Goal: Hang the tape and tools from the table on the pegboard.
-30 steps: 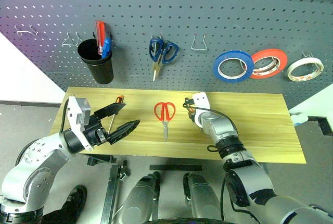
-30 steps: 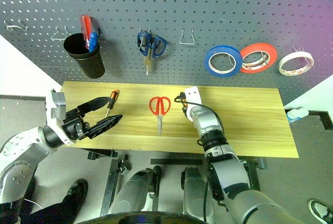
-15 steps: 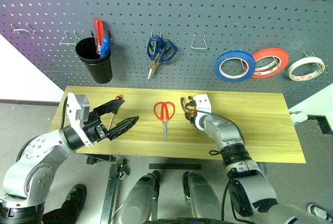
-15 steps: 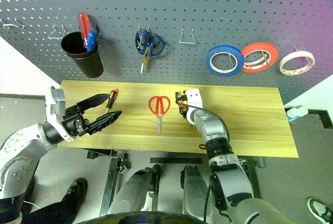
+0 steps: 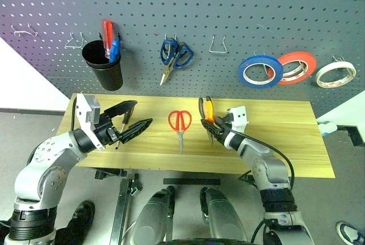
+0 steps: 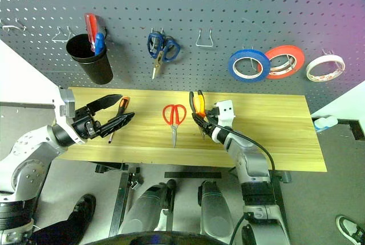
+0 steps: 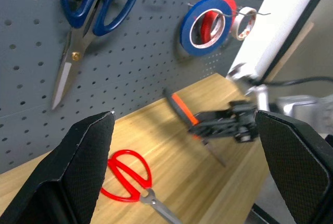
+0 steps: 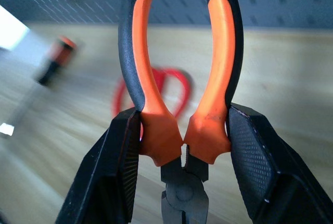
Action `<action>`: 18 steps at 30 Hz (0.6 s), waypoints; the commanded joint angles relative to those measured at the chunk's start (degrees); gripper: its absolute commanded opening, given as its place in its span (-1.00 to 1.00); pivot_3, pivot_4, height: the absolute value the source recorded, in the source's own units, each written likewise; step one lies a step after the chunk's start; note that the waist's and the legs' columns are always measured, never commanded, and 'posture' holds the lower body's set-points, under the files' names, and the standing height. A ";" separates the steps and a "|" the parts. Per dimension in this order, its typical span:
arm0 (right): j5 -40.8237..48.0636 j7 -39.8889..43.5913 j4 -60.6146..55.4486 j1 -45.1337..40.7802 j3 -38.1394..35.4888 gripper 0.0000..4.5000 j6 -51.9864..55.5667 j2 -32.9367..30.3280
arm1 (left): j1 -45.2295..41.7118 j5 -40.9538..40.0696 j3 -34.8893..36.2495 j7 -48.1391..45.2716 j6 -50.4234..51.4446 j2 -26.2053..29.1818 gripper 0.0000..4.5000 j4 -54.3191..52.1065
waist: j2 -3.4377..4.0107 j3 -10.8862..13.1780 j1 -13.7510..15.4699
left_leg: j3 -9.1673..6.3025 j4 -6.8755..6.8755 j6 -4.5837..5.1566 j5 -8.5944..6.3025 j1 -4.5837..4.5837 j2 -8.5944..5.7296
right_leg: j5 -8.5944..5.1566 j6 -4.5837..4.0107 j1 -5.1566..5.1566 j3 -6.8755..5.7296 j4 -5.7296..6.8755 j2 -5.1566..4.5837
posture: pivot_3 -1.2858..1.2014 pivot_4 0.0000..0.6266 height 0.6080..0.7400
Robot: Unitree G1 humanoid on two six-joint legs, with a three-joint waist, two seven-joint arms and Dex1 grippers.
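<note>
I have the pliers in my right gripper, its fingers clamped on the orange grips just above the pivot, handles standing up, nose down, over the middle of the table. They look lifted clear of the wood, though I can't be sure the nose is off it. The bare wire hook up the pegboard above them would be my guess for where they go.

The blue tape already hangs on the board, just left of the red roll and overlapping it, so I count that part done.

Left on the table: the red scissors, lying flat just beside the pliers on my left side, and the screwdriver near the left end, lying under my left gripper, whose fingers stand wide apart with nothing between them, hovering over the shaft.

By my count one of four is hung, one is in hand and two have yet to be picked up
</note>
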 commanded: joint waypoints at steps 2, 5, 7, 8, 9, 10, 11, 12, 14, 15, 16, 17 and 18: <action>5.63 3.14 -5.65 0.17 -2.37 -0.06 -5.08 0.94 | -2.39 1.20 -0.94 -1.22 -2.37 -0.90 1.00 1.22 | -0.01 -0.21 0.04 | 0.00 0.01 -0.09 0.05 0.00 0.00 | 0.00 0.00 0.01 -0.01 0.00 0.00 | -0.02 -0.59 1.00; 6.63 4.84 -6.13 0.09 -2.52 -0.06 -7.88 0.49 | -4.18 1.71 -1.29 -1.53 -2.69 -1.12 1.00 2.17 | -0.04 -0.74 0.00 | 0.00 0.01 -0.14 0.09 0.00 0.00 | 0.01 0.00 0.00 -0.04 0.02 0.02 | -0.03 -0.66 1.00; 8.34 6.05 -6.53 -0.28 -2.77 -0.06 -8.44 0.49 | -5.12 1.80 -1.50 -1.49 -2.75 -1.48 1.00 2.44 | -0.04 -1.30 -0.01 | 0.00 0.01 -0.15 0.10 0.00 0.00 | 0.01 0.00 0.00 -0.05 0.03 0.02 | -0.03 -0.71 1.00; 8.80 6.64 -6.42 -0.60 -2.65 -0.06 -8.60 0.43 | -5.57 2.04 -1.68 -1.49 -2.99 -1.73 1.00 2.67 | -0.03 -1.69 -0.02 | 0.00 0.02 -0.15 0.10 0.00 0.00 | 0.01 0.00 0.00 -0.05 0.03 0.02 | -0.03 -0.75 1.00; 9.00 7.16 -6.71 -0.77 -2.33 -0.06 -8.99 0.34 | -5.91 2.14 -1.78 -1.33 -3.02 -1.96 1.00 2.72 | -0.04 -2.07 -0.06 | 0.01 0.03 -0.16 0.10 0.00 0.00 | 0.02 0.00 0.01 -0.05 0.04 0.03 | -0.03 -0.77 1.00; 9.63 7.85 -6.72 -1.10 -2.15 -0.06 -9.05 0.34 | -6.34 2.34 -1.93 -1.31 -3.14 -2.22 1.00 3.08 | -0.04 -2.38 -0.08 | 0.01 0.04 -0.16 0.11 0.01 0.00 | 0.02 0.00 0.01 -0.05 0.07 0.03 | -0.03 -0.80 1.00; 9.57 8.04 -6.80 -1.52 -1.94 -0.06 -9.67 0.30 | -6.70 2.42 -2.01 -1.23 -3.18 -2.45 1.00 3.29 | -0.02 -2.87 -0.07 | 0.01 0.05 -0.17 0.11 0.02 0.00 | 0.02 0.00 0.01 -0.05 0.08 0.03 | -0.03 -0.81 1.00; 9.54 7.92 -6.63 -2.12 -1.96 -0.06 -10.17 0.38 | -7.09 2.60 -2.14 -1.20 -3.30 -2.70 1.00 3.59 | -0.03 -3.23 -0.06 | 0.01 0.06 -0.18 0.12 0.03 0.00 | 0.02 -0.01 0.02 -0.05 0.11 0.04 | -0.03 -0.84 1.00; 10.35 7.78 -6.00 -3.88 -2.33 -0.06 -10.27 0.59 | -7.87 2.88 -2.40 -1.21 -3.55 -3.18 1.00 3.93 | -0.01 -4.06 -0.12 | 0.01 0.09 -0.23 0.16 0.13 0.00 | 0.05 -0.05 0.10 -0.06 0.15 0.06 | -0.03 -0.87 1.00; 10.21 7.82 -5.53 -4.84 -2.38 -0.06 -10.74 0.36 | -8.34 3.21 -2.61 -1.21 -3.90 -3.44 1.00 4.30 | -0.02 -4.42 -0.15 | 0.01 0.11 -0.25 0.18 0.15 0.00 | 0.07 -0.06 0.11 -0.05 0.18 0.07 | -0.03 -0.90 1.00; 10.21 7.85 -4.98 -5.77 -2.51 -0.06 -10.96 0.11 | -8.81 3.69 -2.83 -1.22 -4.38 -3.65 1.00 4.70 | 0.01 -4.88 -0.16 | 0.01 0.11 -0.26 0.19 0.20 0.00 | 0.08 -0.07 0.15 -0.05 0.20 0.07 | -0.03 -0.91 1.00; 10.41 8.19 -4.50 -6.72 -2.69 -0.06 -11.22 -0.17 | -9.22 3.91 -3.02 -1.23 -4.71 -3.95 1.00 5.10 | 0.04 -5.21 -0.15 | 0.01 0.11 -0.27 0.19 0.29 0.01 | 0.08 -0.07 0.22 -0.05 0.22 0.09 | -0.03 -0.93 1.00; 10.76 8.42 -4.47 -7.40 -2.84 -0.06 -11.21 -0.36 | -9.45 4.03 -3.09 -1.22 -4.85 -4.13 1.00 5.26 | 0.00 -5.63 -0.13 | 0.01 0.11 -0.27 0.19 0.40 0.01 | 0.08 -0.07 0.32 -0.05 0.23 0.10 | -0.03 -0.93 1.00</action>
